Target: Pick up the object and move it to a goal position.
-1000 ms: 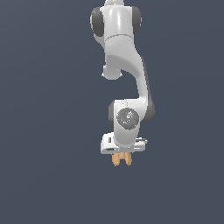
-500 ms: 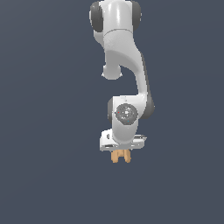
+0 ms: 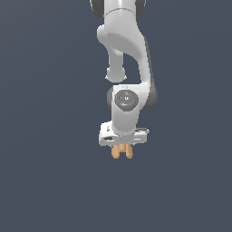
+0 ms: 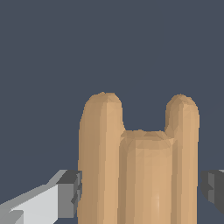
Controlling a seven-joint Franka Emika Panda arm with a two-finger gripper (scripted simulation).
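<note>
- The white arm [image 3: 128, 68] comes down from the top of the exterior view, and its wrist points straight down.
- The gripper [image 3: 122, 153] hangs under the wide white hand body, near the middle of the exterior view.
- The object [image 3: 122, 152] is an orange-tan lumpy block and it sits directly under the hand body, narrower than this body.
- In the wrist view the object [image 4: 140, 166] shows three rounded parallel ridges: two long ones at the sides and one shorter ridge between them.
- The two dark finger pads [image 4: 72, 192] stand on both sides of the object in the wrist view. One pad touches the side of a long ridge; the other pad is at the edge of the picture, just beside the opposite ridge.
- The gripper is closed around the object and holds it between the fingers.
- Around the object there is only the plain dark grey-blue background [image 3: 45, 136], and I cannot tell if the object touches any surface.
</note>
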